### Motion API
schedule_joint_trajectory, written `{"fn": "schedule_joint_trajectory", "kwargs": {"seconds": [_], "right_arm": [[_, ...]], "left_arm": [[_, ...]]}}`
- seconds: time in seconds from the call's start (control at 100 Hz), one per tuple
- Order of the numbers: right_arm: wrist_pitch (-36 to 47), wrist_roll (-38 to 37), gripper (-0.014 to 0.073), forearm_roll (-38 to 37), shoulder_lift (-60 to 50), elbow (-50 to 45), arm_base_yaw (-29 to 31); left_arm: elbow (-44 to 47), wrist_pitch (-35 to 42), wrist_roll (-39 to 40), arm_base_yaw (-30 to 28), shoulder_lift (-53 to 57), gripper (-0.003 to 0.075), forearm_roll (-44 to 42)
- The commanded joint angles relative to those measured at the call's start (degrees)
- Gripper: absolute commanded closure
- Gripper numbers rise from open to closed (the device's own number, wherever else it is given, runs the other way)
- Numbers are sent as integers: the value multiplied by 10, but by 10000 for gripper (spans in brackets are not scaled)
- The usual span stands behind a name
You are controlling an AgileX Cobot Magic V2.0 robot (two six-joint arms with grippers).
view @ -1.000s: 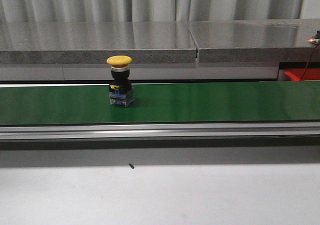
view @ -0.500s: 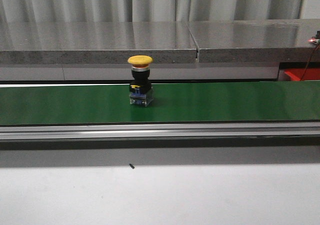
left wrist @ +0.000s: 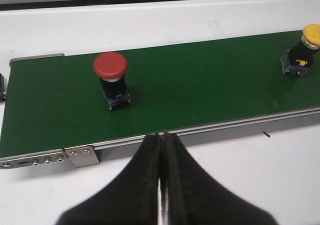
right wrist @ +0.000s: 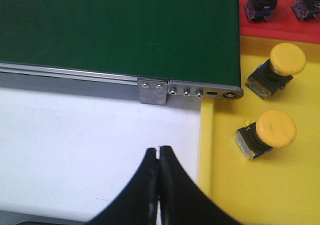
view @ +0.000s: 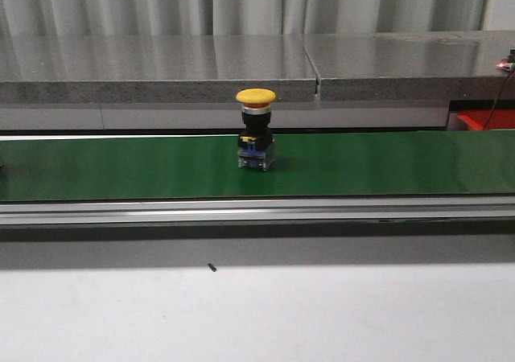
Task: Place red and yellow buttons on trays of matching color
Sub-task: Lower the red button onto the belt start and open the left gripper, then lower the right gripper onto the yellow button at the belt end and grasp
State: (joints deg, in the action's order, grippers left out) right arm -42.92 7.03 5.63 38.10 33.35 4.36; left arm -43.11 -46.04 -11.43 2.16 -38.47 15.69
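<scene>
A yellow button [view: 256, 129] stands upright on the green conveyor belt [view: 121, 169] near its middle; the left wrist view shows the same yellow button [left wrist: 302, 50] far along the belt. A red button [left wrist: 112, 80] stands upright on the belt nearer the left gripper [left wrist: 161, 135], which is shut and empty over the white table before the belt's rail. The right gripper [right wrist: 159, 149] is shut and empty over the white table beside the yellow tray [right wrist: 280, 185]. Two yellow buttons [right wrist: 276, 70] [right wrist: 267, 134] lie on that tray. A red tray [right wrist: 280, 27] holds dark button bodies [right wrist: 261, 2].
The belt's metal rail [view: 257, 211] runs along its near side, with an end bracket [right wrist: 190, 91] next to the yellow tray. A grey stone ledge [view: 161, 68] lies behind the belt. A red box edge [view: 487, 119] shows at the far right.
The yellow button has ridden the belt to the right, from left of centre to about the middle. The red button's edge has also come into the front view at the belt's far left.
</scene>
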Motion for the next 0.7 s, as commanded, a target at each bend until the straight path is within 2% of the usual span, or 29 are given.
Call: {"fn": "schedule_joint_trajectory", "kwargs": {"seconds": [0.0, 0.44, 0.69], "right_arm": [[29, 5, 659, 2, -1, 14, 1], [29, 5, 659, 2, -1, 14, 1], [26, 5, 659, 43, -1, 14, 1]], "left_arm": [[-14, 30, 0, 6, 7, 741, 14], [-14, 27, 0, 6, 8, 741, 14], [-14, 27, 0, 6, 8, 741, 14]]}}
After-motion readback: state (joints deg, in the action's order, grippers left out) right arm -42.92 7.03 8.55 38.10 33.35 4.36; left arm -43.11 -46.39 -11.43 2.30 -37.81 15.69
